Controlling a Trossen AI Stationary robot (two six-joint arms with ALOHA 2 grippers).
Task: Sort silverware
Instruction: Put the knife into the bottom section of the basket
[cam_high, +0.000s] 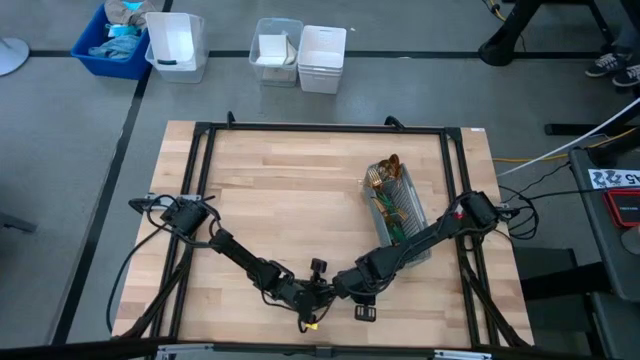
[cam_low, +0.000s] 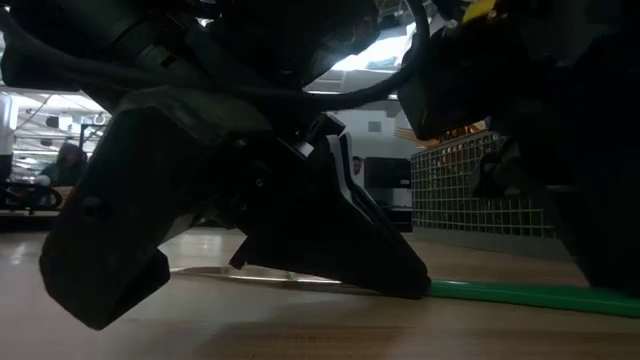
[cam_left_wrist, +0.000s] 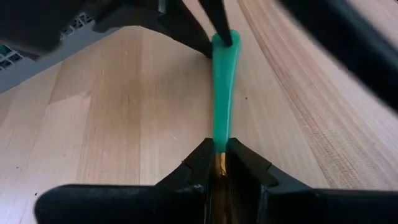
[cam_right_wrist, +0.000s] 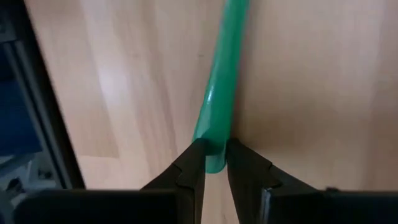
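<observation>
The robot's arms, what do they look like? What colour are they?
Both arms are black and thin, built from jointed pieces, with dark cables trailing from their bases. The left gripper and the right gripper each end in two black pointed fingers. From above, a small yellow marking shows near where the arms meet, and a red spot sits on the right arm.

The utensil (cam_left_wrist: 222, 93) is mostly hidden: its gold head vanishes between the left gripper (cam_left_wrist: 221, 163)'s fingers, so fork, spoon or knife, I can't tell. Silverware in the caddy (cam_high: 398, 205) is too small to sort out.
</observation>
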